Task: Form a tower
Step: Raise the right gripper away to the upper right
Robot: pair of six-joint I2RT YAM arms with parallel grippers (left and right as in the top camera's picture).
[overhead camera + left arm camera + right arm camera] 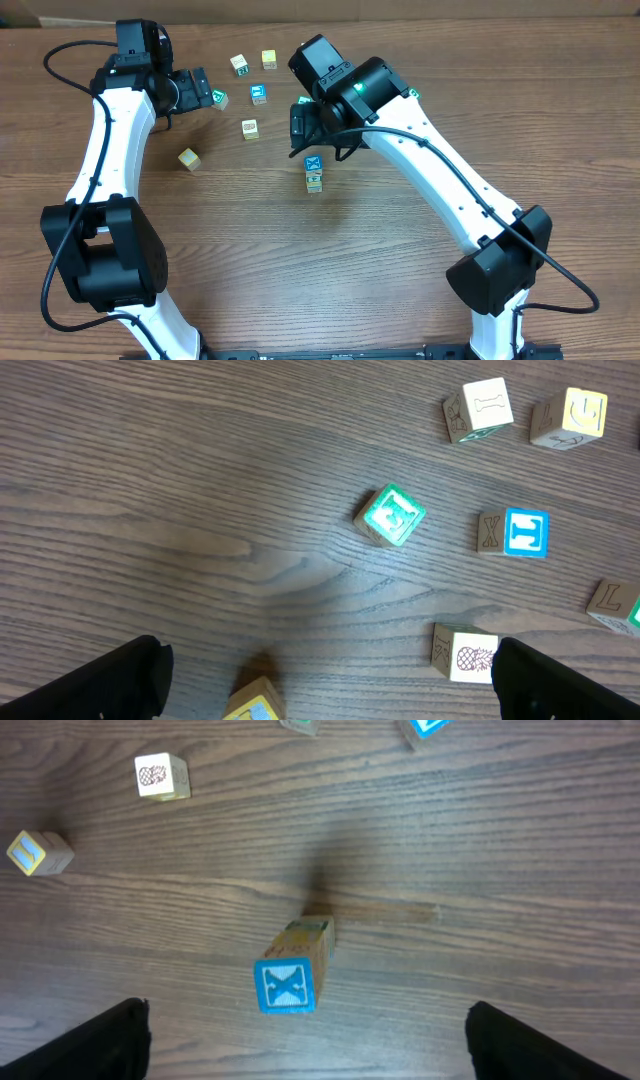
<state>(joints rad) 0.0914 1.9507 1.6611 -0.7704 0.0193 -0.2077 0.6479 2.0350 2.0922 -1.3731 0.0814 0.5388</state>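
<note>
Brown wood-grain counter (330, 270) is being shown from above, with two white arms being reached in over it from the near edge; the tower (314, 173) is being carried by the counter near its middle, just beside the right end effector (318, 140) and well apart from the left end effector (207, 92); in the right wrist view the tower (293, 970) is being seen from above as a narrow upright stack, a blue face with a white X being shown on its top cube and a cream face with green marks being glimpsed beneath; the right end effector (305, 1040) is being held wide open, its dark fingers (100, 1045) being held to either side of the tower and apart from it, so nothing is being gripped; the left end effector (330, 680) is likewise being held wide open, nothing being gripped by it; a green-faced cube (392, 516) and a blue-faced cube (520, 532) are being shown lying loose on the counter ahead of it; a cream cube (249, 129) is being seen lying alone between the two arms.
</note>
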